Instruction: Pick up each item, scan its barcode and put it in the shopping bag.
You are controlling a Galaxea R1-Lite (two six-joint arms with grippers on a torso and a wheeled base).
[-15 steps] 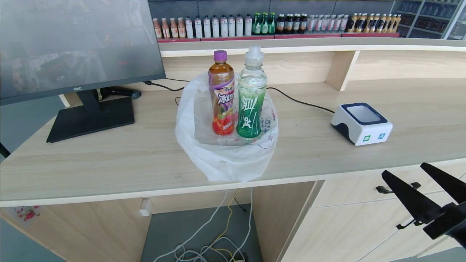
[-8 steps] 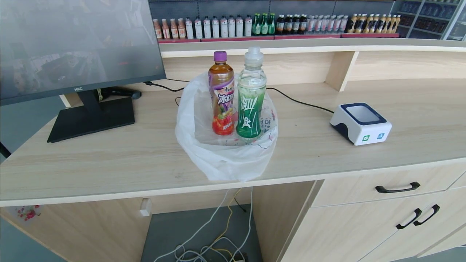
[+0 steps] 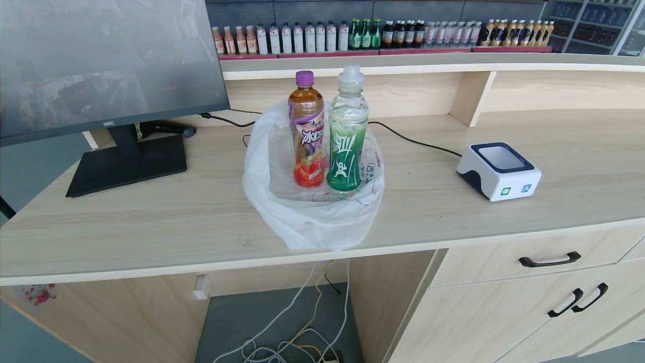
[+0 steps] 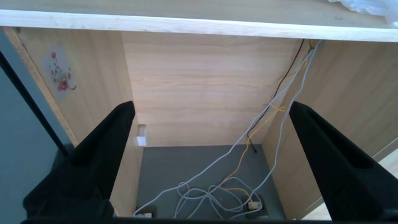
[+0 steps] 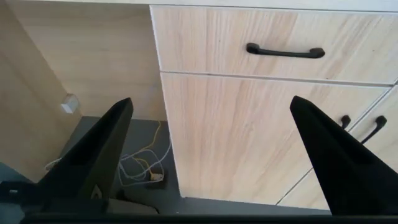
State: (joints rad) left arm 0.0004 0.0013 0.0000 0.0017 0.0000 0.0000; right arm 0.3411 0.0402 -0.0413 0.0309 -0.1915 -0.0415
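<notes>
Tea bottle, green bottle: two, in one shopping bag. One scanner, right. Left pincer, right pincer apart; right dropped lower since.

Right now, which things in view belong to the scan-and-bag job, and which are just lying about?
Job:
tea bottle and green bottle, both upright in the shopping bag
barcode scanner on the counter

Lying about:
monitor
cables under the counter
shelved bottles behind
</notes>
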